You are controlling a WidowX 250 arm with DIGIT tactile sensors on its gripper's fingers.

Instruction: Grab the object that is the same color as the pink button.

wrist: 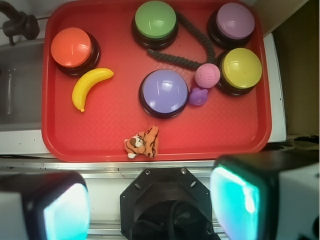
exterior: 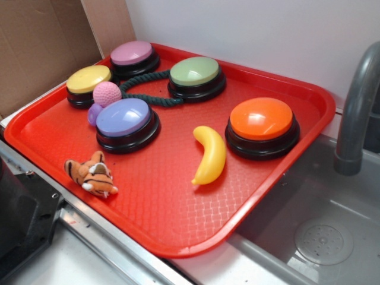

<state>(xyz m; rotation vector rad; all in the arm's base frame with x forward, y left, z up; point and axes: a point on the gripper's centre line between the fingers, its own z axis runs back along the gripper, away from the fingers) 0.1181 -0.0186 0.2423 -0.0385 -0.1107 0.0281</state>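
The small pink bumpy ball [exterior: 107, 94] lies on the red tray [exterior: 178, 202] between the yellow button and the lavender-blue button; it also shows in the wrist view [wrist: 207, 75]. The pink button [exterior: 131, 53] stands at the tray's far corner, seen in the wrist view at the upper right [wrist: 235, 21]. A small purple ring-like piece [wrist: 198, 96] lies beside the ball. My gripper [wrist: 150, 207] is open and empty, high above the tray's near edge, its fingers [wrist: 65, 210] wide apart. It does not show in the exterior view.
On the tray stand a lavender-blue button [exterior: 124, 117], yellow button [exterior: 89, 79], green button [exterior: 195, 72] and orange button [exterior: 261, 119]. A dark rope [exterior: 151, 98], a yellow banana [exterior: 210, 155] and a toy tiger [exterior: 92, 175] lie there too. A grey faucet [exterior: 356, 107] and sink are at right.
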